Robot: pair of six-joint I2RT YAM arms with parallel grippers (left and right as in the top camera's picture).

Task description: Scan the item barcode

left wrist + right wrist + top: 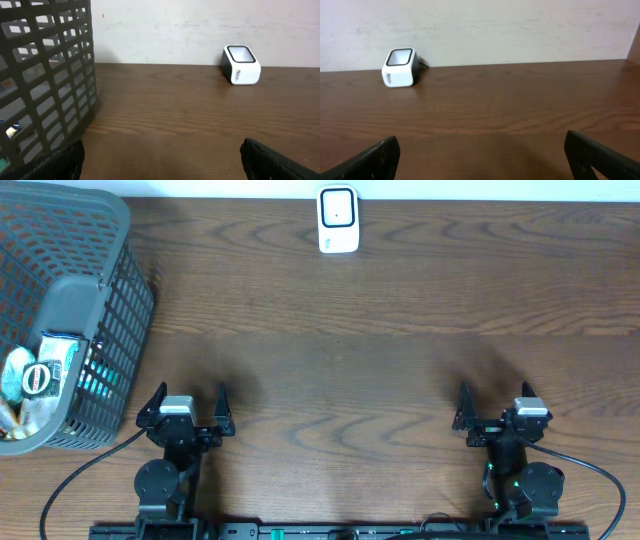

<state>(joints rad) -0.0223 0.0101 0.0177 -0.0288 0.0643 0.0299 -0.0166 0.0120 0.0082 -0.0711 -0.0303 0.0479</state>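
Both grippers empty, jaws spread wide, parked raised at the near edge of the table [330, 380] and well apart from each other. The left gripper [190, 395] sits just beside the basket [128, 300]. The right gripper [495, 395] is across the table from it with nothing near.

The relation your next move turns on: the items [50, 370] are inside the basket, in its near end, to the left of the left gripper and roughly level with it, just the mesh wall between. So the left arm is clearly the nearer one, and I'd judge the pick is its job. You can't go in sideways; you'd have to lift over the rim and come down from above.

It's a jumbled pile of packets — I can't tell a long axis or which face carries the barcode. The left wrist view gives only glimpses through the mesh.

The scanner [338, 220] stands at the far edge, about midway between the two arms, its window tilted up toward them. From the basket it lies forward and to the right — that's the carry direction once you have an item.
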